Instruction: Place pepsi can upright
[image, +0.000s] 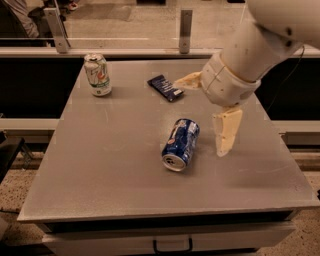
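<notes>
Above table (100, 165), right of lying pepsi can (181, 144) | gripper (198, 119) fingers (226, 131) spread wide | holding nothing

From here, the dark blue aluminium pepsi can (181, 144) lies on its side near the middle of the grey tabletop (100, 165), with open surface to its left and in front. The cream two-finger gripper (199, 119) hangs just beside it on the right, fingers spread wide. A flat dark blue snack packet (165, 87) lies behind the can, near the gripper's upper finger. A white-and-green soda can (98, 75) stands well apart in the far left corner, by the metal rail (140, 51).
</notes>
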